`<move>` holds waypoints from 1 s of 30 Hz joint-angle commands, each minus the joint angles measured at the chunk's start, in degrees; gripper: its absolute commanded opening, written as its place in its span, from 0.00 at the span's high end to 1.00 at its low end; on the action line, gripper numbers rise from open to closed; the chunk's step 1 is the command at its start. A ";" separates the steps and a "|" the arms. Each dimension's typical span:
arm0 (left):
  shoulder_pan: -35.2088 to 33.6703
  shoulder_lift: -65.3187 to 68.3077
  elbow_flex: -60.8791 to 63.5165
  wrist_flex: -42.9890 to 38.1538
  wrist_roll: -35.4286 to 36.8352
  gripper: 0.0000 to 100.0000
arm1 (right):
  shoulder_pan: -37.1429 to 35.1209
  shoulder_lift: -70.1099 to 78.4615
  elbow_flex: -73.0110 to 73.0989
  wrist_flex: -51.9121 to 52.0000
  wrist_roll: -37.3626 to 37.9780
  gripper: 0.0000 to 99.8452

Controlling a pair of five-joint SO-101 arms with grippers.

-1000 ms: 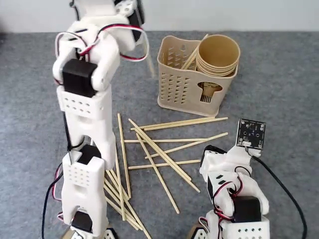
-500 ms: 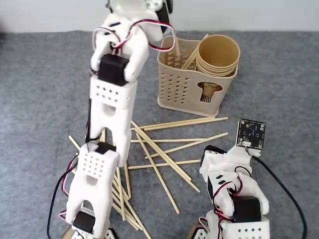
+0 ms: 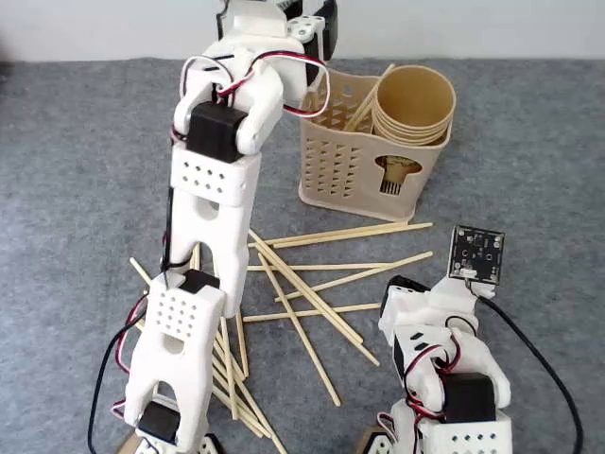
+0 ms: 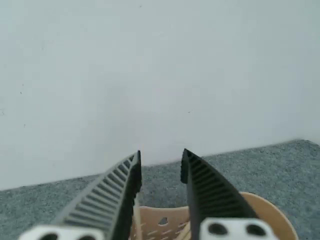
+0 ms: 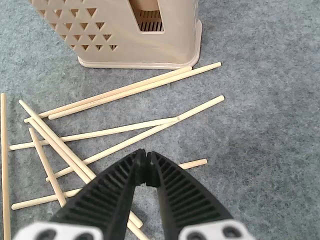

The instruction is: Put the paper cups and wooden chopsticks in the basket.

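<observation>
Grey felt table cover runs edge to edge. The left arm stands tall, stretched toward the back wall, with its wrist over the near-left corner of the basket.

The basket is beige and perforated, upright at the back centre. A stack of paper cups sits nested in its right compartment. At least one chopstick leans in the left compartment beside the cups.

The right arm is folded low at front right.

Loose chopsticks lie crossed on the cover in front of the basket, and more are piled by the left arm's base.

Left gripper: jaws parted above the basket rim; I cannot tell whether anything is between them. Right gripper: jaws pressed together and empty, above the scattered sticks.
</observation>
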 commanded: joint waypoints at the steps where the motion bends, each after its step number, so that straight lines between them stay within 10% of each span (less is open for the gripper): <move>1: -0.62 -7.91 -3.91 4.66 0.70 0.86 | 0.22 -0.57 -0.26 -1.10 -0.62 0.99; 11: -9.23 -18.02 -3.91 26.02 0.53 0.87 | 0.22 -0.04 -0.26 -1.19 -0.35 0.99; 21: -25.41 -24.70 0.13 26.37 -3.78 0.87 | -4.18 0.04 -0.26 -0.92 2.73 0.99; 30: -31.21 -43.43 39.16 26.02 -16.53 0.98 | -10.33 0.04 -0.79 -1.54 7.91 0.99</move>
